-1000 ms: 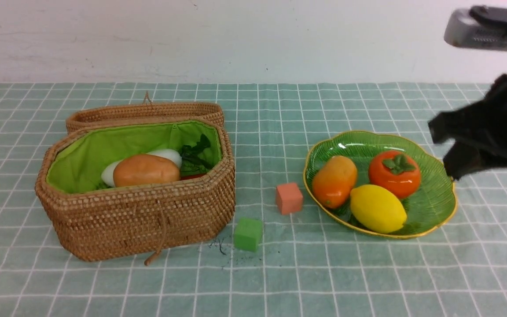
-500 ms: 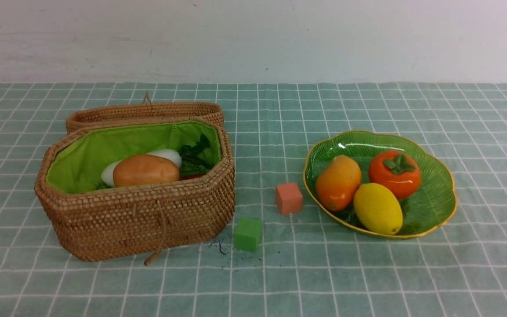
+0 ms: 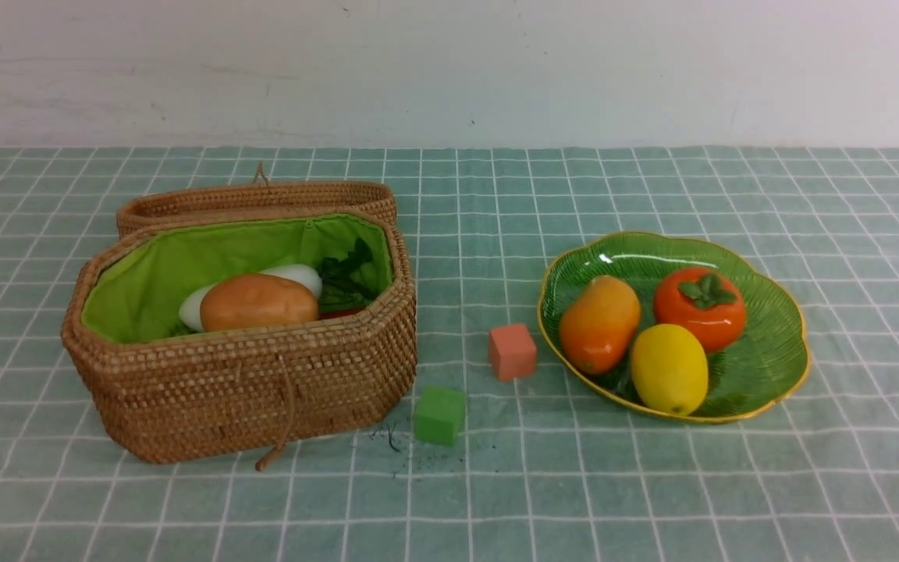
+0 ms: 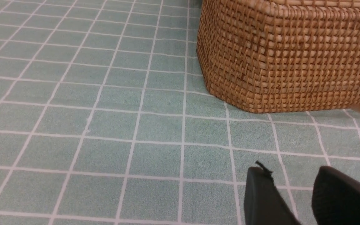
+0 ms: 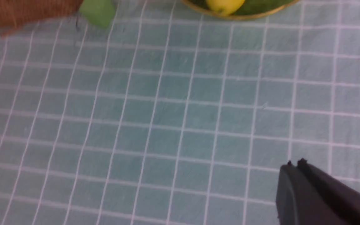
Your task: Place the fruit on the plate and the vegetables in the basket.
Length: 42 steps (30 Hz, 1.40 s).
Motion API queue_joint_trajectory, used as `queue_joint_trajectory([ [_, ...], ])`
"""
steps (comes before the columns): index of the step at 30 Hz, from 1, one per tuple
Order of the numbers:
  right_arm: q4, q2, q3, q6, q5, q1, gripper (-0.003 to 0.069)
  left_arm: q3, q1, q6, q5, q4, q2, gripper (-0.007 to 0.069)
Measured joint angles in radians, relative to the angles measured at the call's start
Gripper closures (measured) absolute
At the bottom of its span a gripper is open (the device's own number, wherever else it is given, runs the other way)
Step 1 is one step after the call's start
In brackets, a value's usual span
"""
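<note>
1. Keep the right gripper, lower right of its wrist view, well above the table: its jaws are together and empty over bare cloth.
2. The left gripper stands apart, holding nothing, near the basket.
3. Risk: a swing could nudge the plate, centre right, rolling the lemon off.
4. The potato lies in the basket.

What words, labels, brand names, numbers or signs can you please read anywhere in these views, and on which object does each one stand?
None: no readable text shows in any view.
The basket, plate, lemon, mango, persimmon, salmon cube and green cube carry no print.
The dark marks on the tablecloth beside the green cube are smudges, not letters.
</note>
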Motion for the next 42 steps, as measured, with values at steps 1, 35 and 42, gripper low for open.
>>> queue_joint_trajectory([
  [1,-0.019,-0.037,0.000,-0.001,-0.014,-0.030,0.0666,0.000,0.000,0.000,0.000,0.000,0.000,0.0386],
  [35,-0.125,-0.497,0.915,-0.155,-0.840,-0.211,0.0640,0.000,0.000,0.000,0.001,0.000,0.000,0.0386],
  [42,-0.125,-0.497,0.915,-0.155,-0.840,-0.211,0.0634,0.000,0.000,0.000,0.001,0.000,0.000,0.0386],
])
